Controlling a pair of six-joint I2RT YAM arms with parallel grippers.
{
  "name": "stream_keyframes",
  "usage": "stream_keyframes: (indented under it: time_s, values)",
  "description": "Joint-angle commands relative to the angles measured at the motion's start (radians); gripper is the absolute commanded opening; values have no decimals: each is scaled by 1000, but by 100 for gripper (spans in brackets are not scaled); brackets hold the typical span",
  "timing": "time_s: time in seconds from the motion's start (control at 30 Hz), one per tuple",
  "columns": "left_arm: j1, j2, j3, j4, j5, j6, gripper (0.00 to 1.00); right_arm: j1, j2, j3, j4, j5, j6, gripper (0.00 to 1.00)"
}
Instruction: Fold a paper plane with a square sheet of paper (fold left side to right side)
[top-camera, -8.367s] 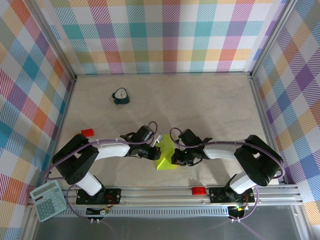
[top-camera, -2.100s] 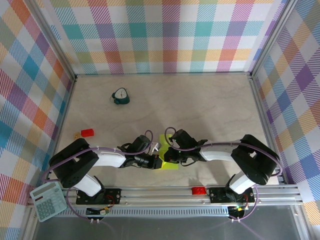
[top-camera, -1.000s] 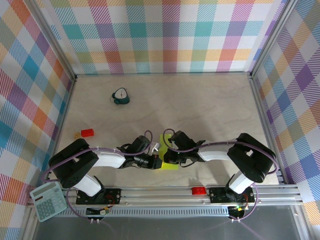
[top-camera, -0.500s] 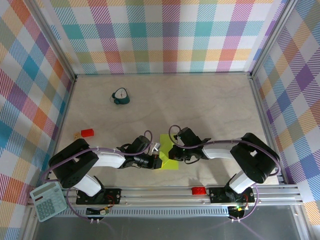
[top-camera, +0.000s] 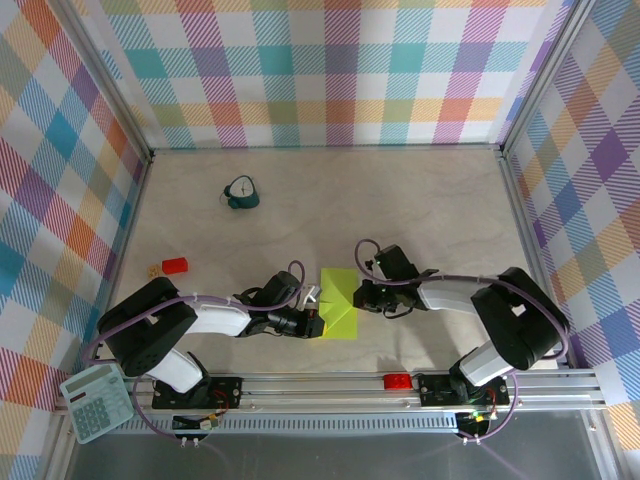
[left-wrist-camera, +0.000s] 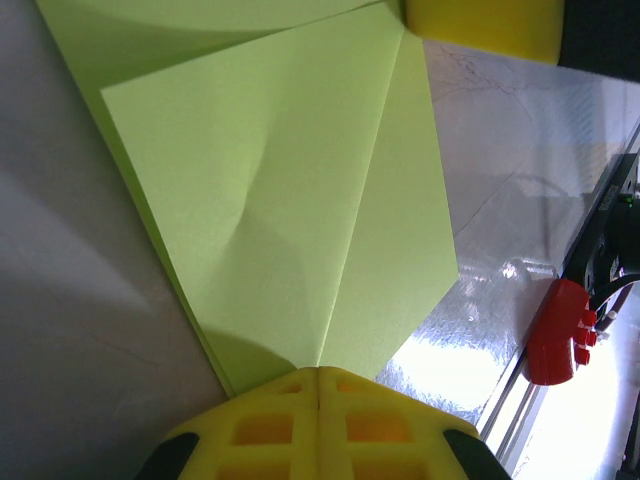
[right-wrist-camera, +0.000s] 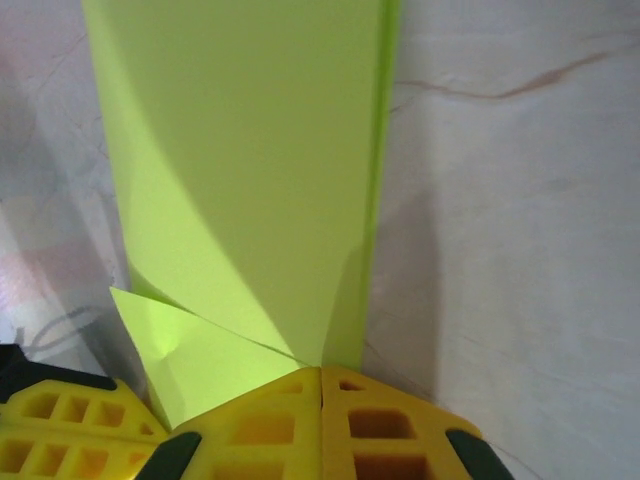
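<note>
The paper (top-camera: 338, 306), already folded to a long rectangle with one corner turned over, lies on the table (top-camera: 420, 220) near its front edge, between the arms and well apart from the clock (top-camera: 240, 193) and the block (top-camera: 176, 265). The left gripper (top-camera: 314, 322) and the right gripper (top-camera: 358, 298) both have their jaws closed flush with nothing between them, and each seems to press on the paper rather than pinch it. The step looks like setting a crease. It would go best with the left tips pinning their corner while the right tips rub along the fold, since thin paper will likely skid on a smooth top. The left wrist view shows the centre crease and a dimple in one panel. The right wrist view shows a long flap casting a shadow, so probably not flat. The top view gives the layout.
</note>
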Motion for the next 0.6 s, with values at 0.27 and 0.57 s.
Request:
stream_keyframes:
  time_s: [0.27,0.57]
  values:
    - [-9,22,-10,-108,-42,6,0,69,-107,27,-44,-13,32,0]
    - [-8,10,25,-117,-35,2,0,96,17,37,17,6,58,0]
